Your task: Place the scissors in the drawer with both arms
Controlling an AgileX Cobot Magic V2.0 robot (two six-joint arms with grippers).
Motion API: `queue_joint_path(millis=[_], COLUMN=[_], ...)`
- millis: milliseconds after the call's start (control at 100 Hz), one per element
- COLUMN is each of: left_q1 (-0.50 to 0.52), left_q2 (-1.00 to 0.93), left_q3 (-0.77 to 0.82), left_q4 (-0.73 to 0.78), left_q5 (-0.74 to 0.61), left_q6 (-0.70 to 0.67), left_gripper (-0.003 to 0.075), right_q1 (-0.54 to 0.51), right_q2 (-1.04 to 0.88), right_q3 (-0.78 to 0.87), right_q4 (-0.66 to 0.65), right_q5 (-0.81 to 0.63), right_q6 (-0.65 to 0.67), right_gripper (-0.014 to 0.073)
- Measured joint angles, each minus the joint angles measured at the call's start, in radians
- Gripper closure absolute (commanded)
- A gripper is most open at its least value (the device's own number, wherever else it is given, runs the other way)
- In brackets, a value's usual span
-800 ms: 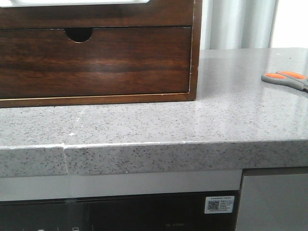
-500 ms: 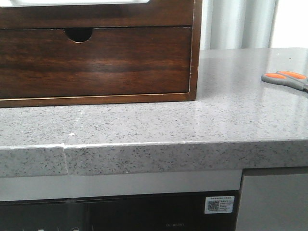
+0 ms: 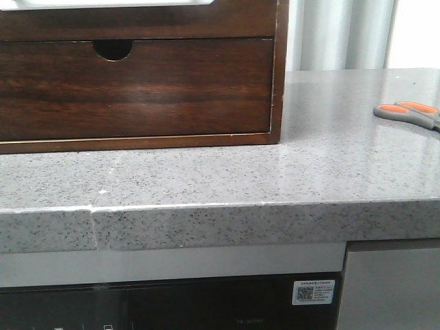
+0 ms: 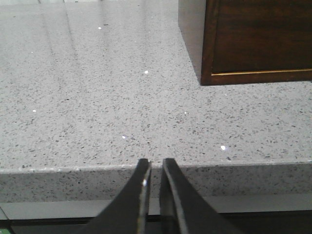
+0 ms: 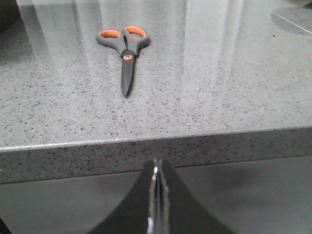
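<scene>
The scissors [image 3: 407, 114], grey with orange-lined loops, lie flat on the speckled counter at the far right; in the right wrist view the scissors [image 5: 125, 50] lie closed, blades toward the counter's front edge. The drawer [image 3: 137, 20] is the dark wood front with the semicircular notch, closed, with a plain wood section and a whitish strip above it. My right gripper [image 5: 157, 163] is shut and empty, below and in front of the counter edge. My left gripper [image 4: 156, 162] hangs at the counter's front edge, jaws nearly together with only a thin slit, holding nothing. Neither gripper shows in the front view.
The drawer front with a semicircular notch [image 3: 112, 48] sits under the plain wood section. The cabinet's corner [image 4: 208, 58] stands on the counter [image 3: 289, 172] ahead of the left gripper. A dark appliance panel [image 3: 172, 306] lies below the counter edge.
</scene>
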Motion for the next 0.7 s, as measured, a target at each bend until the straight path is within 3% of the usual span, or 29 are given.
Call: queue_joint_path(millis=[700], left_q1=[0.0], left_q2=[0.0], left_q3=[0.0], left_q4=[0.03], left_q5=[-0.064], left_q6=[0.0], left_gripper=[0.0717], right_q1=[0.0], right_q2=[0.0], right_q3=[0.0], right_q4=[0.008], right_q5=[-0.054], right_q6=[0.0], right_gripper=[0.071])
